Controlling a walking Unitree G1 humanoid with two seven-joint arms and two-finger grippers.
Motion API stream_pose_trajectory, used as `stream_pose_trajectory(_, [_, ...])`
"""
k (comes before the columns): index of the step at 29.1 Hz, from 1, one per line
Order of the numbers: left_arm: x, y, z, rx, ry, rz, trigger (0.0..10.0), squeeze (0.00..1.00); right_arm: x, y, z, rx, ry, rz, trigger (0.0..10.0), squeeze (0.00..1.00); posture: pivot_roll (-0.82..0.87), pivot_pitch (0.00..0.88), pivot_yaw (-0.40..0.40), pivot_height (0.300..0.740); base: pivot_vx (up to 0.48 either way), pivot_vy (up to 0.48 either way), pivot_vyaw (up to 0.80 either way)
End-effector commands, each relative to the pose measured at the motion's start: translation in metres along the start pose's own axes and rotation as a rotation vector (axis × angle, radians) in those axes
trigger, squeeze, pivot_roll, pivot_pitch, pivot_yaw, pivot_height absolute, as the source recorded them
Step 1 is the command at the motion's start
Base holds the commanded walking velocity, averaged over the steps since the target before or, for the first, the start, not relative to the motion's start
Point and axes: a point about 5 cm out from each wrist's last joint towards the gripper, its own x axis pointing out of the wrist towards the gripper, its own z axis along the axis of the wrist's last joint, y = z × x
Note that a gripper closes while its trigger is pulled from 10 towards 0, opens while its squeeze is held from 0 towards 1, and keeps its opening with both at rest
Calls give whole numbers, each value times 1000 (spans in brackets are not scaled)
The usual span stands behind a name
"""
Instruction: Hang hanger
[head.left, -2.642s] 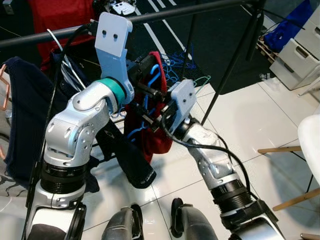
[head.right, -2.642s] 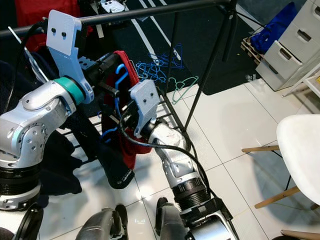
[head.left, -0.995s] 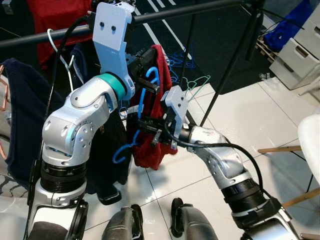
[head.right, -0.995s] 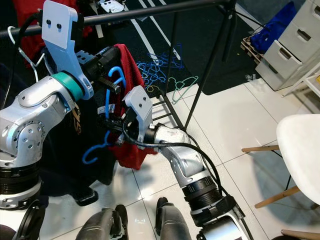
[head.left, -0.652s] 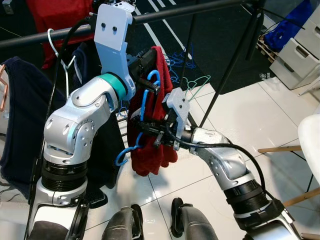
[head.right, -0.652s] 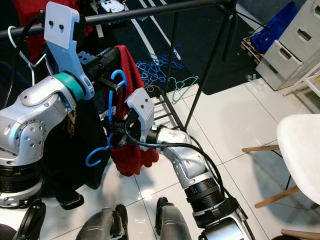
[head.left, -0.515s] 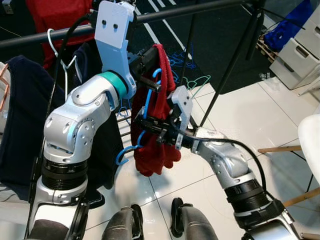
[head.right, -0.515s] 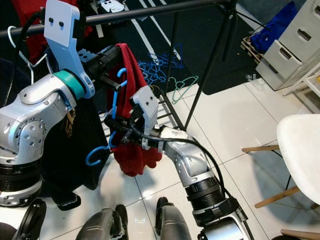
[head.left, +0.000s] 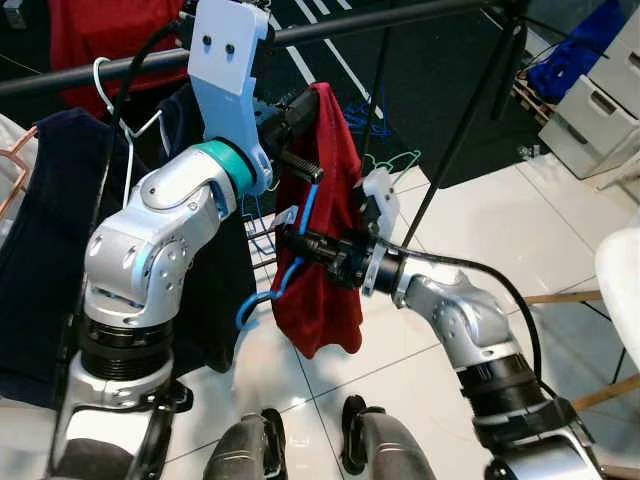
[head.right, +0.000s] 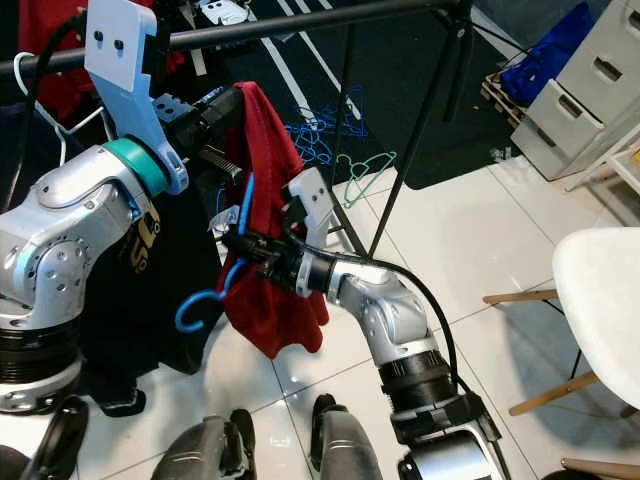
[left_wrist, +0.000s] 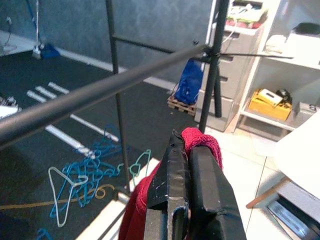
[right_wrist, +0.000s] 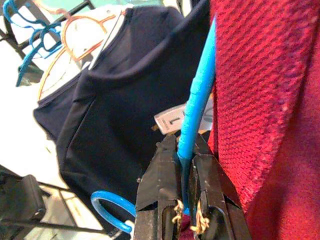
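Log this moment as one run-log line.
left gripper: shut on red garment | right gripper: shut on blue hanger | rail: hanger not hung yet

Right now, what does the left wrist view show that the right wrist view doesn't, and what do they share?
Left wrist view: the black rail overhead, loose hangers on the dark floor, and the left tool shut on the red garment's top. Right wrist view: the right tool shut on the blue hanger, beside a navy garment with a size tag. Both show the red garment.

Both arms raised forward, left gripper (head.left: 300, 112) and right gripper (head.left: 290, 243) jaws clamped.
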Motion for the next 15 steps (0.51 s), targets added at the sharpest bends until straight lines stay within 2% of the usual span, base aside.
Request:
stream_pose_trajectory(1, [-4, -4, 5, 50, -38, -24, 10000, 0, -2, -8, 4, 55, -51, -64, 0, 0, -140, 157, 49, 740, 0, 0, 0])
stream_pose_trajectory(3, [-4, -4, 5, 50, -38, -24, 10000, 0, -2, -8, 4, 55, -51, -64, 0, 0, -140, 157, 49, 740, 0, 0, 0])
stream_pose_trajectory(4, [-5, -5, 2, 71, -28, -37, 10000, 0, -2, -14, 31, 79, -182, -115, 0, 0, -140, 150, 53, 740, 0, 0, 0])
stream_pose_trajectory(15, [-3, -11, -2, 98, -18, -57, 10000, 0, 0, -14, 46, 105, -246, -109, 0, 0, -142, 143, 50, 740, 0, 0, 0])
